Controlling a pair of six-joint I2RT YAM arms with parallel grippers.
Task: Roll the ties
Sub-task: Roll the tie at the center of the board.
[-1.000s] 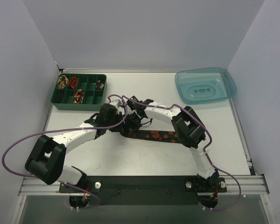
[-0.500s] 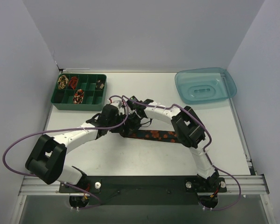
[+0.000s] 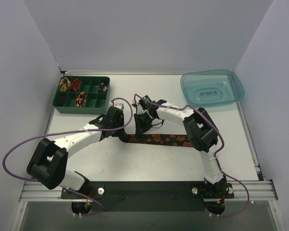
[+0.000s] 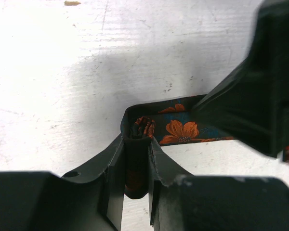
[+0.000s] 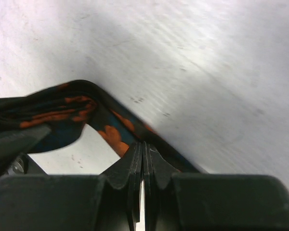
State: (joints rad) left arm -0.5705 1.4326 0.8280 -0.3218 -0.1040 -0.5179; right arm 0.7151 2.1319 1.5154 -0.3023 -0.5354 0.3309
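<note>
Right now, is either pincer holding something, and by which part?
The left pincer clamps the floral tie by its rolled end. The right pincer, shut, seems to pinch the tie's edge further along.

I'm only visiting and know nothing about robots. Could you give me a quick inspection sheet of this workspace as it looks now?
Surface: white table, faintly scuffed.
Job's things: floral tie stretched across mid-table, its left end rolled up; four rolled ties in the green tray, far left.
Clutter: blue bin, far right.
Grippers: left gripper shut on the tie's rolled end; right gripper shut at the tie's edge, grip unclear.
Cables: purple cables hang in loose loops.
Surroundings: plain grey walls on three sides.
</note>
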